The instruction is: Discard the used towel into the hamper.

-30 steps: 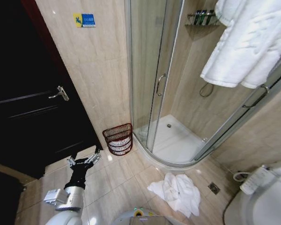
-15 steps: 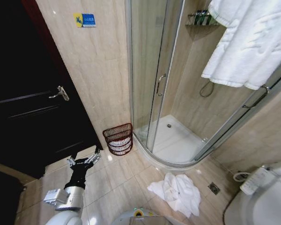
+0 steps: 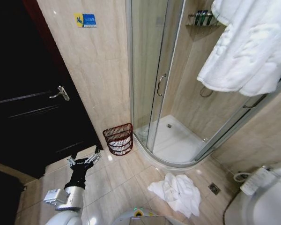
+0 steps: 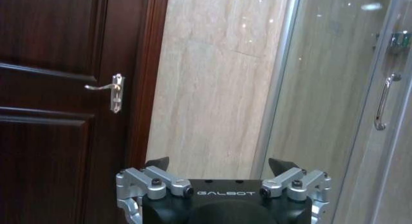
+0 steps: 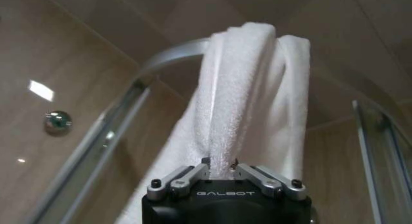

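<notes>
Landmark: shower. Towel hangs over its top rail, right gripper clamped on a fold. Hamper on the floor just left of the shower door. Left gripper empty, spread, near the hamper. Risk: cloth snags on the rail, pinch slips.

Left hand spread, right hand clamped

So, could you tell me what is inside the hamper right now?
Through the hamper's open lattice something pale shows in its lower part; whether that is cloth or the floor and wall seen through the wires cannot be told.
</notes>
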